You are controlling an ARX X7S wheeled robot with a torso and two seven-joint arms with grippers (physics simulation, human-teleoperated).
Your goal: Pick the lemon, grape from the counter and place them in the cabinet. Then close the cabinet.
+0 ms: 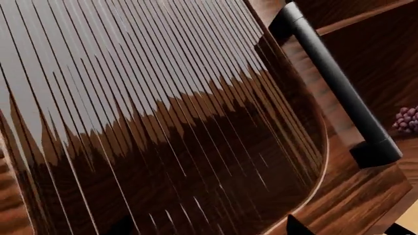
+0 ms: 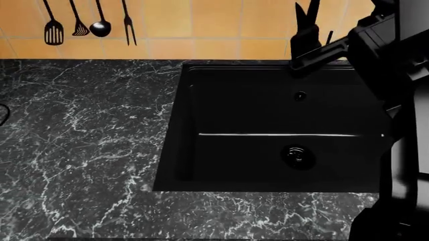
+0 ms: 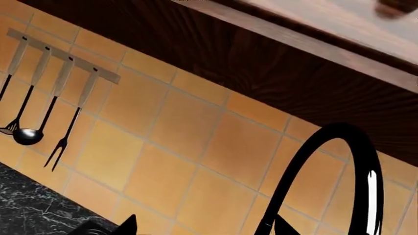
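head: down over counter (image 2: 80, 150), sink (image 2: 268, 130) | left wrist: close on cabinet door (image 1: 163, 122) | right wrist: up at tiles (image 3: 170, 147)

counter (image 2: 80, 150) bare; black sink (image 2: 268, 165); right arm (image 2: 395, 75) raised.

Right arm (image 2: 395, 100) raised high, its tool (image 2: 308, 20) open-fingered.

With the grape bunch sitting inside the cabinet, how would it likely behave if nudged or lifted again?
The grape shows as a cluster of small round berries, so it would probably flex and sag instead of lifting stiffly. Its lumpy shape likely keeps it from rolling far on the shelf. Only an edge shows beyond the door and handle, so this is tentative.
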